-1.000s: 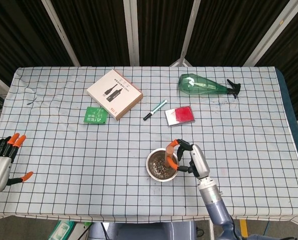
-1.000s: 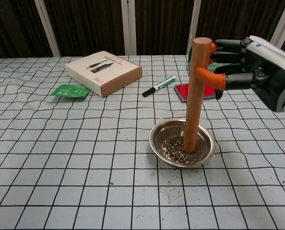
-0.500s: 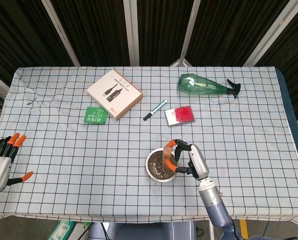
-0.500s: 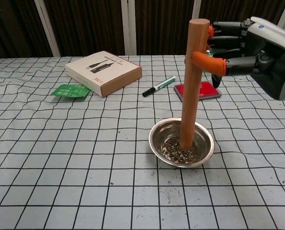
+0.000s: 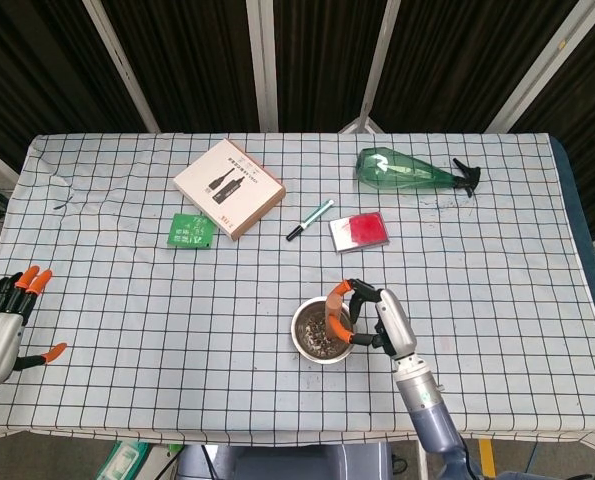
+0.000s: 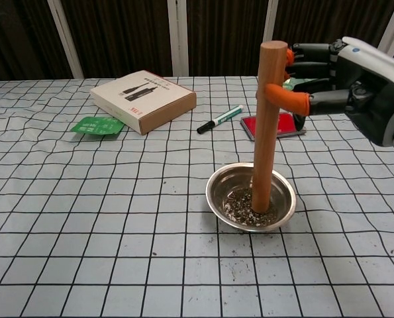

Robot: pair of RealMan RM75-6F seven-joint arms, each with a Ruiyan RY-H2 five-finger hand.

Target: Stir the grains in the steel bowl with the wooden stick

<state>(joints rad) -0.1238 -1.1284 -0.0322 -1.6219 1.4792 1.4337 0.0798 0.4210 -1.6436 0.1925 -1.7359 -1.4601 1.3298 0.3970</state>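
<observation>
Stirring appears under way, end point not judgeable. The right hand (image 6: 352, 89) pinches the tall round wooden stick (image 6: 266, 126) near its top; its lower end stands in the grains (image 6: 243, 202) inside the shallow round steel bowl (image 6: 284, 199), near-centre of the checked tablecloth (image 6: 84, 218). A few grains lie spilled just near of the bowl. Left hand (image 5: 2, 325), far left, holds nothing, fingers spread.

Count: one stick, one bowl, one box (image 5: 228, 187), one marker (image 5: 309, 220), one green bottle (image 5: 407, 170), one red pad (image 5: 359, 231), one green packet (image 5: 191, 229).
</observation>
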